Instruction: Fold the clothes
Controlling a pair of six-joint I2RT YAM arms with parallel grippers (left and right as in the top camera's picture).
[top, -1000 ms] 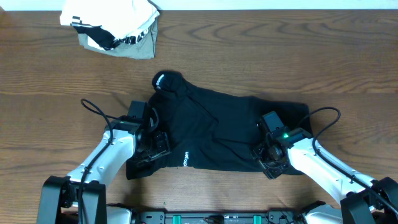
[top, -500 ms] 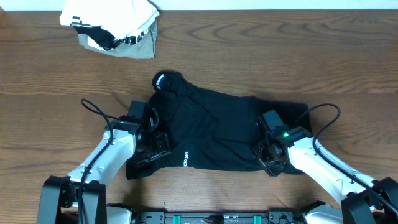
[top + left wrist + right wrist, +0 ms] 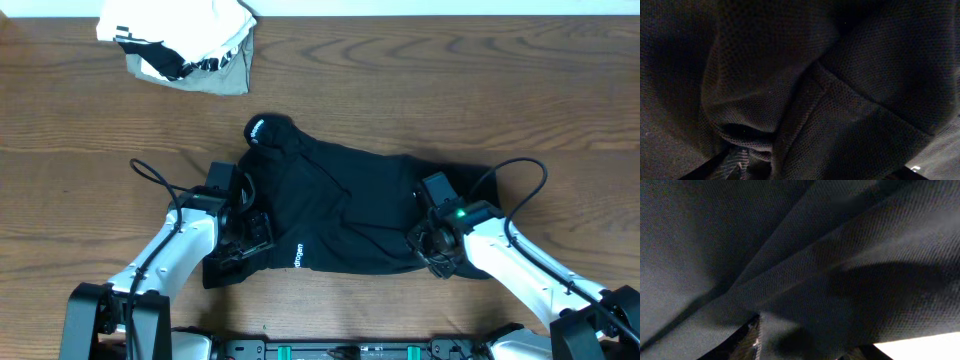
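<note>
A black garment [image 3: 340, 215] lies crumpled across the middle of the wooden table, with a small white logo near its front hem. My left gripper [image 3: 246, 238] is down on the garment's left front corner and part open on a bunched fold of it. The black mesh fabric [image 3: 805, 90] fills the left wrist view, and one ribbed finger [image 3: 735, 162] shows under it. My right gripper [image 3: 432, 250] is closing on the garment's right front edge. Fabric [image 3: 790, 255] covers the right wrist view, lying in folds beside one finger [image 3: 753, 341].
A pile of white and black clothes [image 3: 185, 40] lies at the back left of the table [image 3: 480, 90]. Black cables loop beside each arm. The front table edge runs nearer to me than both grippers.
My right gripper has shifted slightly back at the garment's right edge. The left arm has not visibly moved.
</note>
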